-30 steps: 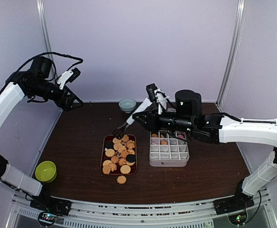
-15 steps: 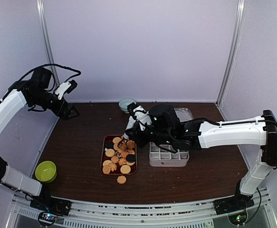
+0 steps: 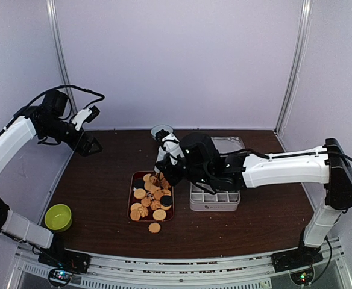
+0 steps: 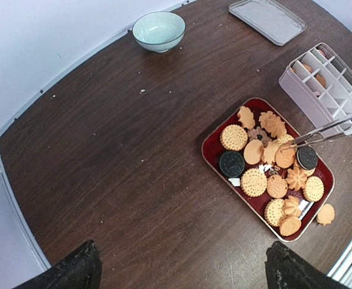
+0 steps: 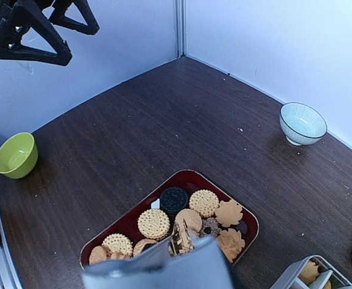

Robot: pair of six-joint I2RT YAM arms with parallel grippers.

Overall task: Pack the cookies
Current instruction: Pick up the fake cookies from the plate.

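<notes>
The right gripper (image 4: 284, 146) has its jaws drawn nearly together, the tips of the tongs it holds among the cookies (image 4: 254, 182) on the red tray (image 4: 208, 149); whether they pinch one I cannot tell. A shallow edge grip could drop it short of the divided box (image 4: 320, 90), or knock neighbours onto the surface (image 4: 103, 150). The left gripper (image 4: 182, 272) hangs wide, well apart.

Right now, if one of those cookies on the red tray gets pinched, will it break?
Possibly: the cookies look thin and crumbly, with crumbs scattered on the table. Probably light and stiff. Flat and overlapping in the tray, one may slide from the thin tongs.
</notes>
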